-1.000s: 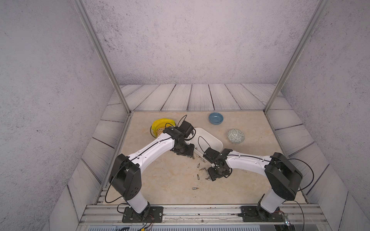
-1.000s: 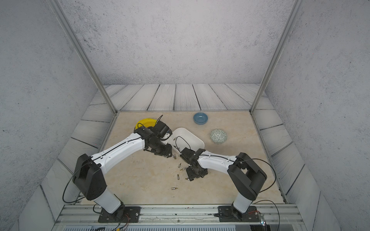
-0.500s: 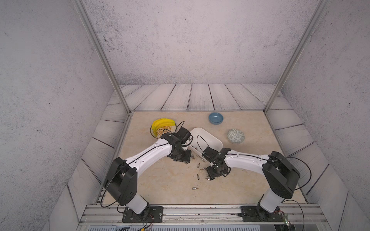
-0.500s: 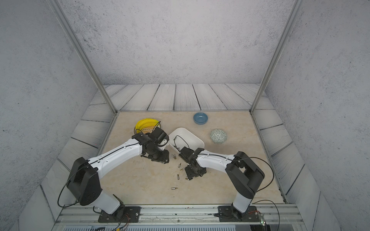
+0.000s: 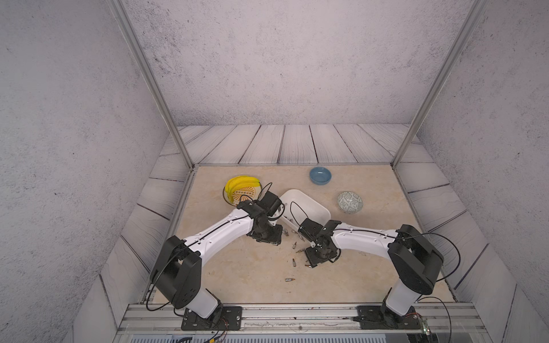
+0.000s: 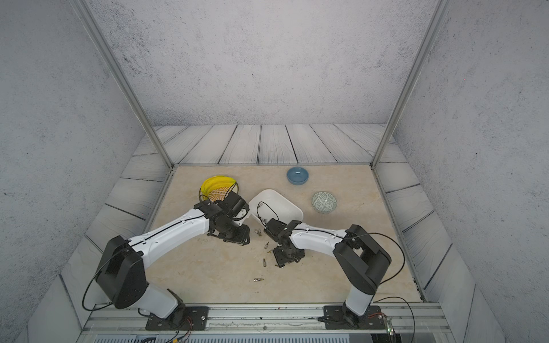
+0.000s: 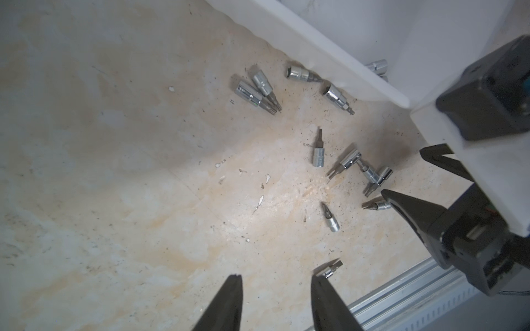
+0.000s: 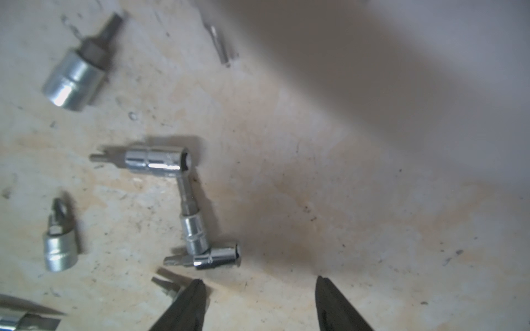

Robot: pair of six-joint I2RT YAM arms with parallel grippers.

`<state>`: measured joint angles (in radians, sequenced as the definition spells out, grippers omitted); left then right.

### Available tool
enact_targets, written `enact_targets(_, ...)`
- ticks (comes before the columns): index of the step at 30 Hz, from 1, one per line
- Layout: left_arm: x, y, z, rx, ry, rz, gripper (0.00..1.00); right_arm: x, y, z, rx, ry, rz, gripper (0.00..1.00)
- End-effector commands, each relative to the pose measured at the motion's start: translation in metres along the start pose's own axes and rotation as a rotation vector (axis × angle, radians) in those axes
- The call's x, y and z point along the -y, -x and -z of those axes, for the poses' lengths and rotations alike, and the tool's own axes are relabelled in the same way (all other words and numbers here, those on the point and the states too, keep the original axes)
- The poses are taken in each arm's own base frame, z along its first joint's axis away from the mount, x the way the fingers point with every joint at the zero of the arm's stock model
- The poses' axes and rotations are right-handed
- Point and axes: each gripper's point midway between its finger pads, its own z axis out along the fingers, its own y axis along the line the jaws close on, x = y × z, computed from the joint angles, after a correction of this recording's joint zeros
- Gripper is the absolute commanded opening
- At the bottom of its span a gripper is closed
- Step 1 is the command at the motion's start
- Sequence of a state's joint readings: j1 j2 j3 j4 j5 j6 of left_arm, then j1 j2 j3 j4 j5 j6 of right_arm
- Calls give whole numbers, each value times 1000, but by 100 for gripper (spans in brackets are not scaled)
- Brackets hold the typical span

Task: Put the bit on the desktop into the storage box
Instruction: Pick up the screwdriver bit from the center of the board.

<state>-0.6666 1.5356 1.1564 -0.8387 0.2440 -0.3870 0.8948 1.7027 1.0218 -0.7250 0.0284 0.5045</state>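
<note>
Small silver bits lie scattered on the tabletop, right next to the white box. Two of them lie just beside the box wall. A few more bits are already inside the box.

The left claw hangs low over the tabletop near the bits. Its jaws are a little apart and hold nothing. The right claw is low over the bits too. Its jaws are wider and empty, and one bit lies just beside a finger.

A blue bowl and a patterned bowl sit farther back.
</note>
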Motion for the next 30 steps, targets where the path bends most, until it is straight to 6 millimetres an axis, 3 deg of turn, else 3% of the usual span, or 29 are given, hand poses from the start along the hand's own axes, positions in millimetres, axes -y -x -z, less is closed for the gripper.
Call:
enact_targets(1, -1, -3, 6, 14, -6, 10, 45, -8, 0, 12, 12, 20, -8, 65)
enact_targets(5, -2, -5, 6, 13, -3, 12, 45, -18, -1, 19, 25, 42, 5, 64)
enact_targets(17, -4, -9, 7, 17, 2, 19, 45, -44, -16, 15, 6, 69, 68, 60)
enact_targets(30, -6, -13, 5, 5, 6, 21, 45, -56, -25, -4, -51, 70, 100, 51)
